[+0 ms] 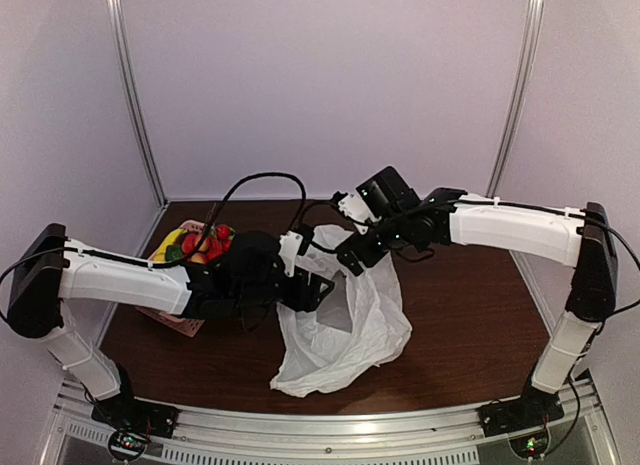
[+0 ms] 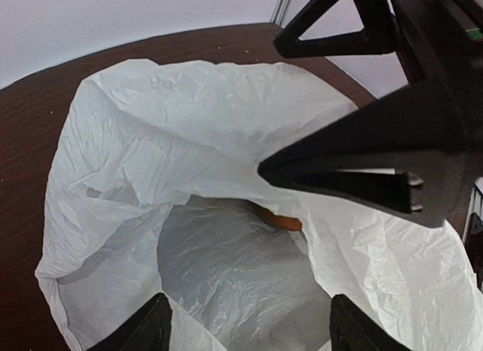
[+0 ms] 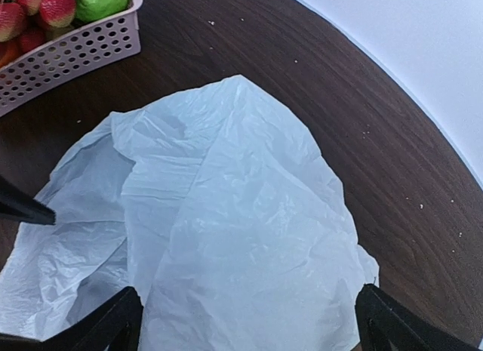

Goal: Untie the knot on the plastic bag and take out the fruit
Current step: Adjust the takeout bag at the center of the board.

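Observation:
The white plastic bag [image 1: 352, 330] lies crumpled in the middle of the table with its mouth open. No knot shows. My left gripper [image 1: 318, 290] is open at the bag's mouth, and its wrist view [image 2: 249, 332] looks down into the bag [image 2: 189, 124]. An orange fruit [image 2: 283, 220] peeks out under a fold inside. My right gripper [image 1: 352, 255] is open just above the bag's far edge. One of its fingers [image 2: 362, 162] is over the bag's rim. In the right wrist view its jaws [image 3: 249, 328] stand wide over the bag [image 3: 241, 215].
A pink perforated basket [image 1: 185, 325] at the left holds red strawberries [image 1: 215, 240], a green fruit and a yellow one. It shows at the top left of the right wrist view [image 3: 68, 60]. Dark wood table [image 1: 470, 325]; white walls behind.

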`<state>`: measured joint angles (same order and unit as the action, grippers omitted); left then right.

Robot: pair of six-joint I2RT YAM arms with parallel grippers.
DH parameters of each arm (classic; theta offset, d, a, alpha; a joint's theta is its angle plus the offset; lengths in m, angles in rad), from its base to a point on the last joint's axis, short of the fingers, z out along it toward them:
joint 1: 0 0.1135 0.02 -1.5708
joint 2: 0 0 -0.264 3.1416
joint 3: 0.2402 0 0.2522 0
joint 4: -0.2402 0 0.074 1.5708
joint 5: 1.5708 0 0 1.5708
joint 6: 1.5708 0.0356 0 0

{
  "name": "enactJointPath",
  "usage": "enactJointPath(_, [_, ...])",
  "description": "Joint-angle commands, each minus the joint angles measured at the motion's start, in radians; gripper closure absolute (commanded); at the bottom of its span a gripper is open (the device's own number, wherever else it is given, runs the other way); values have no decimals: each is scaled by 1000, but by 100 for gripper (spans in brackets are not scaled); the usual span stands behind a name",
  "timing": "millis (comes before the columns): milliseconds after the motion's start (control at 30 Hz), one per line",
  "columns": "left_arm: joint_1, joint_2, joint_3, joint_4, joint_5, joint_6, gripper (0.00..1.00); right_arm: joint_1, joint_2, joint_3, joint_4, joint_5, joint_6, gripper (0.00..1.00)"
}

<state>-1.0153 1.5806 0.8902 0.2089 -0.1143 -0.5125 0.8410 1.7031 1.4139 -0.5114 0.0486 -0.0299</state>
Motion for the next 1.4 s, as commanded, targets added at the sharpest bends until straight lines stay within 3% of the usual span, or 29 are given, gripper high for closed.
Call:
enactJointPath(0, [4, -31, -10, -23, -7, -21, 27, 4, 121, 108, -129, 181, -20, 0])
enactJointPath(100, [5, -32, -7, -20, -8, -20, 27, -24, 202, 138, -160, 226, 23, 0])
enactJointPath(300, [4, -22, 0, -12, 6, -21, 27, -135, 195, 31, 18, -7, 113, 2])
enactJointPath(500, [4, -16, -2, -6, 10, -12, 26, -227, 223, -33, 204, -396, 153, 45])
enactJointPath(600, [4, -4, 4, 6, 20, 1, 26, -256, 240, -71, 288, -587, 177, 79])
enactJointPath(667, [6, 11, 10, 9, 12, 3, 25, -259, 230, -120, 358, -709, 205, 97])
enactJointPath(700, [8, 16, 12, 11, 9, 2, 24, -260, 221, -136, 399, -761, 232, 100])
enactJointPath(800, [28, 44, 11, 22, 15, -31, 24, -260, 174, -250, 591, -901, 371, 100])
enactJointPath(933, [34, 67, 6, 49, 53, -17, 28, -258, 80, -436, 931, -965, 644, 100])
enactJointPath(1133, [16, 78, -5, 49, 78, 55, 32, -259, 16, -591, 1267, -956, 971, 100])
enactJointPath(1367, [-12, 67, -41, 84, 52, 66, 31, -258, 85, -689, 1909, -953, 1451, 100])
